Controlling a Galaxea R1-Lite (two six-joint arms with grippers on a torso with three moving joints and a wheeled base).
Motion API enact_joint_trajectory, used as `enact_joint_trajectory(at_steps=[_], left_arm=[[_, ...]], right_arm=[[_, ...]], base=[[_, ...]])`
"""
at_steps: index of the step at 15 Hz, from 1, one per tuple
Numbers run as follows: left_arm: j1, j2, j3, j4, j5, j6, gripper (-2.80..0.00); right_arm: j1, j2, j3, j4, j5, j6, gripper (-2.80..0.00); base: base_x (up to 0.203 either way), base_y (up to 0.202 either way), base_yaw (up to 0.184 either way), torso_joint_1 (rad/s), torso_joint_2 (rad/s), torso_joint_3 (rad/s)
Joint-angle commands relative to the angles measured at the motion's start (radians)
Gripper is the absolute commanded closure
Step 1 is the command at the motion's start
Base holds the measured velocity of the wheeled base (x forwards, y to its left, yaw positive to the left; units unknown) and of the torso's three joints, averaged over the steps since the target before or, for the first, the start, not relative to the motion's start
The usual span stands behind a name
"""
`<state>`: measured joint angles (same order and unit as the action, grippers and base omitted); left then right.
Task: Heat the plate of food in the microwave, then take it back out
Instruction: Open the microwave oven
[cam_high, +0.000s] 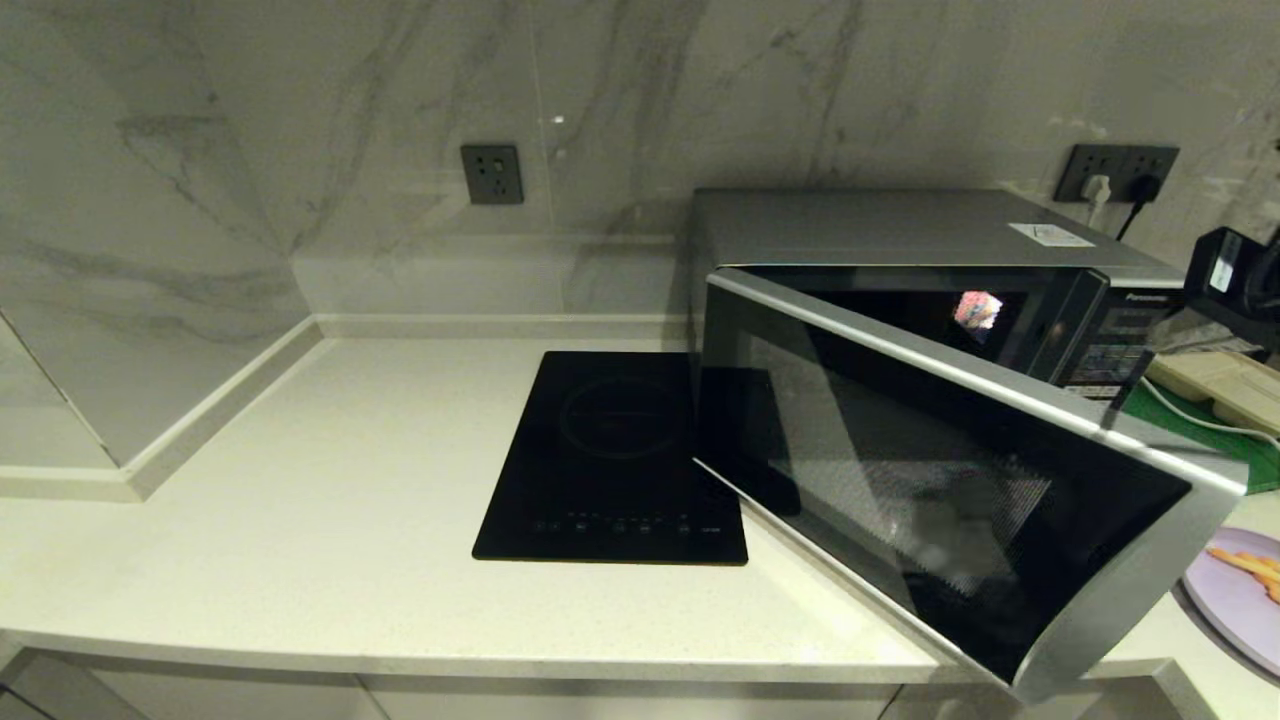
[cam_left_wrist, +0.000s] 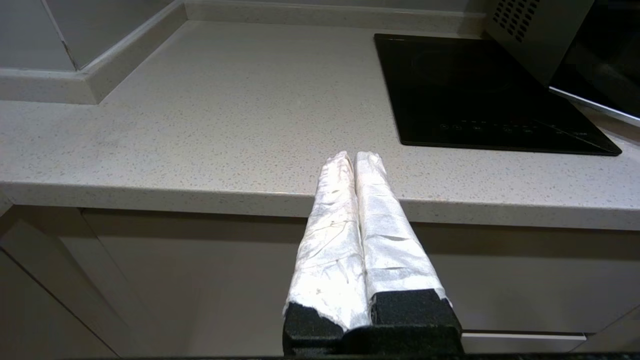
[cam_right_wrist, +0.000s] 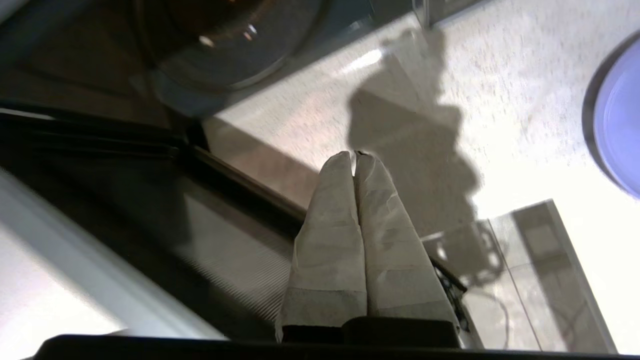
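The worktop (cam_high: 300, 520) was a pale speckled stone, running into a corner of grey-veined marble wall (cam_high: 300, 120); a flat black glass cooktop (cam_high: 610, 460) was set into it, and a dark socket (cam_high: 491, 174) sat on the wall behind; at the far right a second socket plate (cam_high: 1118, 172) carried a white and a black plug.

The microwave (cam_high: 900, 235) stood to the right of the cooktop, a silver-grey box with a black keypad panel; its door (cam_high: 940, 480) hung open toward the camera, the dark glass showing a fine mesh, its lower left corner reaching over the cooktop's edge. The plate of food (cam_high: 1240, 600) lay on the worktop at the right edge of the head view, outside the microwave and just beyond the open door; it was round, flat and pale lilac, with thin orange-yellow fries on it.

The right gripper (cam_right_wrist: 356, 157) hung above the worktop between the open door and the plate, its wrapped fingers pressed together on nothing; the left gripper (cam_left_wrist: 355, 157) sat parked at the counter's front edge, well left of the cooktop, fingers likewise pressed together.
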<state>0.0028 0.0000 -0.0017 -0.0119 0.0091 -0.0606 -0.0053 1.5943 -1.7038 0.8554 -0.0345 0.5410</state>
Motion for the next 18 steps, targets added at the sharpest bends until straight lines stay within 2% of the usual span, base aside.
enact_joint_trajectory(at_steps=[1, 4, 9, 12, 14, 18], left_arm=[[0.0, 0.0, 0.0, 0.0, 0.0, -0.001, 0.0], [0.0, 0.0, 0.0, 0.0, 0.0, -0.001, 0.0], [0.0, 0.0, 0.0, 0.0, 0.0, -0.001, 0.0], [0.0, 0.0, 0.0, 0.0, 0.0, -0.001, 0.0], [0.0, 0.0, 0.0, 0.0, 0.0, -0.001, 0.0], [0.0, 0.0, 0.0, 0.0, 0.0, -0.001, 0.0]], right_arm=[[0.0, 0.003, 0.04, 0.003, 0.003, 0.005, 0.0], [0.034, -0.011, 0.131, -0.056, 0.004, 0.0, 0.0], [0.181, -0.031, 0.196, -0.101, -0.004, -0.006, 0.0], [0.318, -0.066, 0.217, -0.101, -0.008, -0.001, 0.0], [0.416, -0.076, 0.22, -0.101, -0.047, 0.006, 0.0], [0.619, -0.08, 0.214, -0.102, -0.203, 0.044, 0.0]], base=[[0.0, 0.0, 0.0, 0.0, 0.0, 0.0], [0.0, 0.0, 0.0, 0.0, 0.0, 0.0], [0.0, 0.0, 0.0, 0.0, 0.0, 0.0], [0.0, 0.0, 0.0, 0.0, 0.0, 0.0], [0.0, 0.0, 0.0, 0.0, 0.0, 0.0], [0.0, 0.0, 0.0, 0.0, 0.0, 0.0]])
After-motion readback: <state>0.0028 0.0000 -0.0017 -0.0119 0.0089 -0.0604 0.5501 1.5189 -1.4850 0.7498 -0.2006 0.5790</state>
